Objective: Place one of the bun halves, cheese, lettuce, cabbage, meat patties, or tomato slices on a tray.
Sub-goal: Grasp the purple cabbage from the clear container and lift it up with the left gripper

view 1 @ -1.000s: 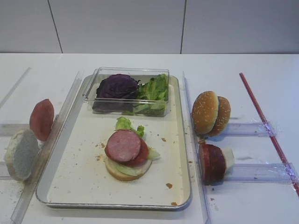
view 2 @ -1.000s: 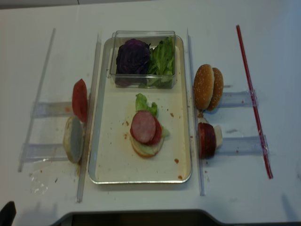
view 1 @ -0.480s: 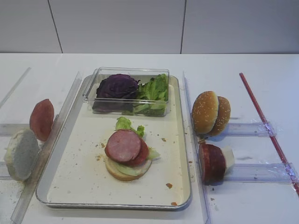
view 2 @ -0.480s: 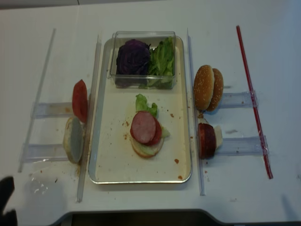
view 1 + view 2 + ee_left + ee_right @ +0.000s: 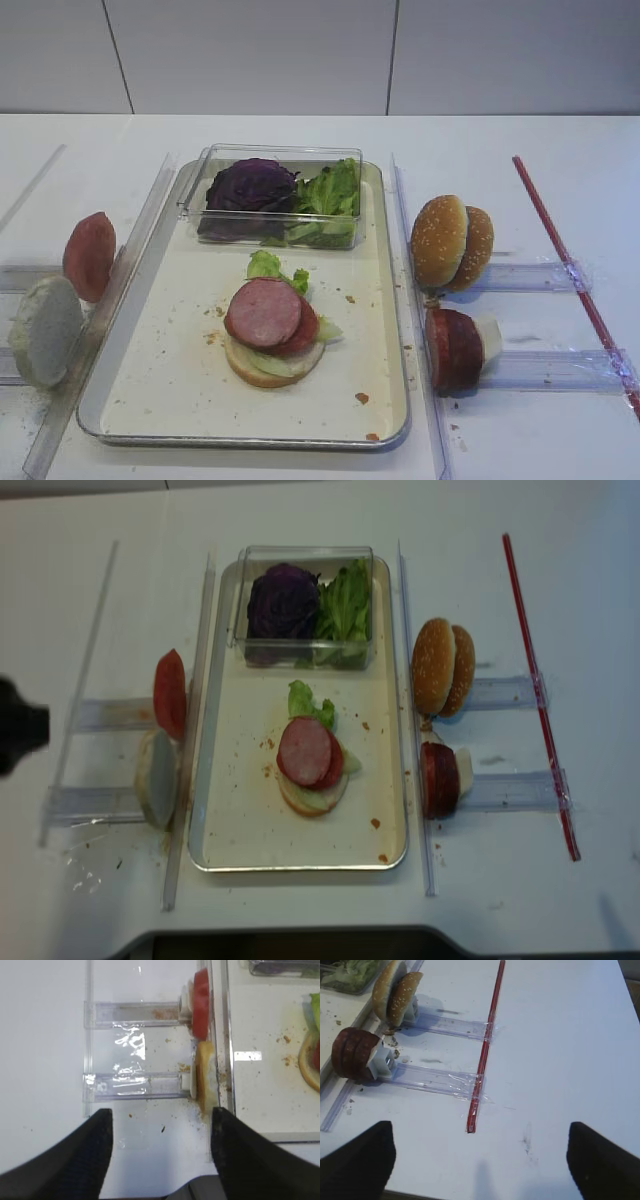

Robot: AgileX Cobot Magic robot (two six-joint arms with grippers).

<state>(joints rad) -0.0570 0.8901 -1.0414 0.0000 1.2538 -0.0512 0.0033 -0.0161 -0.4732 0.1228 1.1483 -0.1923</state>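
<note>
Already the large silver-rimmed, cream-floored metal tray (image 5: 150, 385) carries a stack: bun base, lettuce, tomato, pink round meat patty (image 5: 263, 312) uppermost. Left end effector (image 5: 159, 1152) and right end effector (image 5: 477, 1157) both stand apart, empty; a top bun seems left.

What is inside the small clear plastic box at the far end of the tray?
The clear plastic box holds a dark purple cabbage piece on the left and bright green frilly lettuce on the right, touching. Whatever lies beneath the leaves is covered.
</note>
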